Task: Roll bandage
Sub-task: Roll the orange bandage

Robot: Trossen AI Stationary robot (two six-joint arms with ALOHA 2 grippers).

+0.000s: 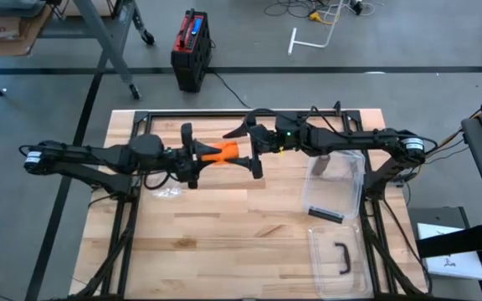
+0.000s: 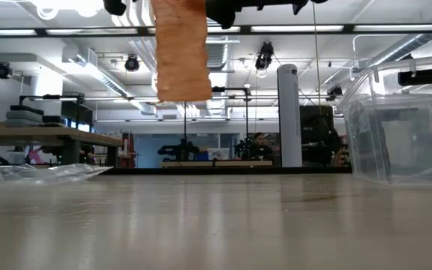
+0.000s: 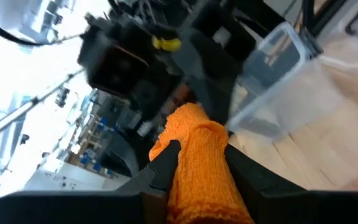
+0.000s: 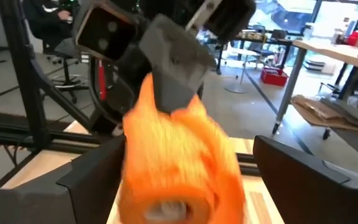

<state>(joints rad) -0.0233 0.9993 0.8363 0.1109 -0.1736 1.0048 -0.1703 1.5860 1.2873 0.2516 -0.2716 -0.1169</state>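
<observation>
From above, the left gripper (image 1: pixel 197 156) and right gripper (image 1: pixel 252 149) meet near the table (image 1: pixel 224 242) centre, at about twelve o'clock of its middle, with the orange bandage (image 1: pixel 222 152) between them. A clear plastic bin (image 1: pixel 335 186) sits at three o'clock.

At table height, the bandage (image 2: pixel 180 49) hangs in the air, clear of the wood.

The left wrist camera shows its fingers (image 3: pixel 166 163) clenched on the bandage (image 3: pixel 197 162).

The right wrist camera shows its fingers (image 4: pixel 95 171) spread wide either side of the roll (image 4: pixel 173 162), not pressing it.

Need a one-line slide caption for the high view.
Left gripper shut on orange bandage, right gripper open around its other end, above the wooden table.
</observation>
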